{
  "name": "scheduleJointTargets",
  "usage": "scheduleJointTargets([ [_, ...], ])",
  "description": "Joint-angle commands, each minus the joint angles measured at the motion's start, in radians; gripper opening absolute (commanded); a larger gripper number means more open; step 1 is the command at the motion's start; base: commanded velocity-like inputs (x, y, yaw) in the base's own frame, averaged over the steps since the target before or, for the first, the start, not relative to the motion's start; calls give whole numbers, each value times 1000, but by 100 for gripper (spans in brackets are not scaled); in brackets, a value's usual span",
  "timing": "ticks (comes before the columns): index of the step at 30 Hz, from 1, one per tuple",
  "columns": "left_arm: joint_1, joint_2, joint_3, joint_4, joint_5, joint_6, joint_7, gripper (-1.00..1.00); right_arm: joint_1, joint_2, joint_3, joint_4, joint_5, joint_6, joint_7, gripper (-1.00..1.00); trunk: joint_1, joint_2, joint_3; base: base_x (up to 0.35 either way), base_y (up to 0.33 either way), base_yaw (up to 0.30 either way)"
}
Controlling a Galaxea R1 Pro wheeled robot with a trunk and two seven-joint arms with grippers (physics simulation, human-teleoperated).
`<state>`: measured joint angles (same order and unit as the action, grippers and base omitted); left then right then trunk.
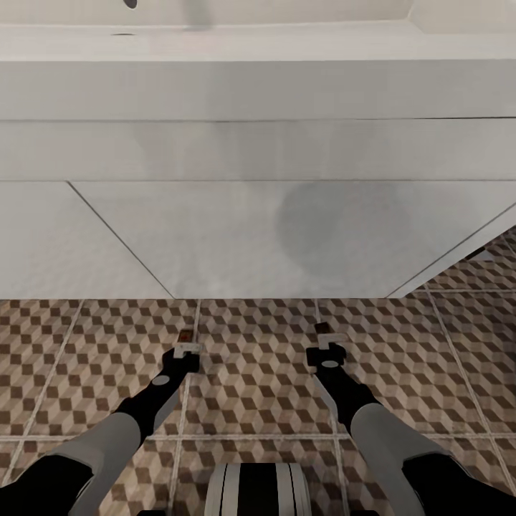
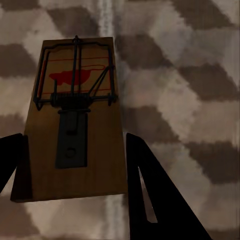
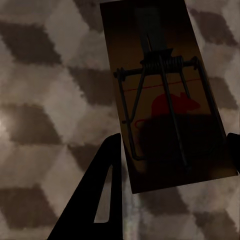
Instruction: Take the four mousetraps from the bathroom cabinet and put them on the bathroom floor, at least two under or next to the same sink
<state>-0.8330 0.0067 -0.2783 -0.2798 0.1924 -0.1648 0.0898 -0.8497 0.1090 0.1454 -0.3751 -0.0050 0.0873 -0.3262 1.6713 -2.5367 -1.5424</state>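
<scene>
Two mousetraps are in my grippers, low over the bathroom floor [image 1: 251, 373] in front of the white vanity [image 1: 251, 236] under the sink [image 1: 258, 43]. My left gripper [image 1: 186, 351] is shut on one mousetrap [image 1: 185, 335]. In the left wrist view that tan mousetrap [image 2: 75, 165], with dark wire and a red mark, sits between the gripper's [image 2: 75, 137] dark fingers [image 2: 150, 190]. My right gripper [image 1: 327, 352] is shut on the other mousetrap [image 1: 322, 329]. The right wrist view shows this mousetrap [image 3: 160, 95], shadowed, in the gripper [image 3: 175, 137]. The cabinet is in view.
The vanity front fills the space ahead, with a door seam [image 1: 122, 240] running down it and a drain hole [image 1: 129, 3] at the top. Patterned tiles continue past the vanity's right corner [image 1: 466, 287]. My white base [image 1: 258, 491] is at the near edge.
</scene>
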Motion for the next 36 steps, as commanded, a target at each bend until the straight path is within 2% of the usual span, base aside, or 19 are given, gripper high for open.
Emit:
scheduleJointTargets([
  [1,-1,0,-9,-1,7,-2,4,-100,0,-1,8,-2,-2,8,-7,-100,0,0,-1,0,0,0],
  [13,-3,-3,-10,-5,2,-36,26,-100,0,0,7,-4,-4,6,-9,-100,0,0,-1,4,0,0],
  [27,-3,-1,-10,-5,2,-41,31,-100,0,0,7,-4,-4,3,-8,-100,0,0,-1,272,0,0],
  [36,-3,-2,-9,-7,2,-44,31,-100,0,0,9,-4,-4,-11,-8,-100,0,0,-1,59,0,0],
])
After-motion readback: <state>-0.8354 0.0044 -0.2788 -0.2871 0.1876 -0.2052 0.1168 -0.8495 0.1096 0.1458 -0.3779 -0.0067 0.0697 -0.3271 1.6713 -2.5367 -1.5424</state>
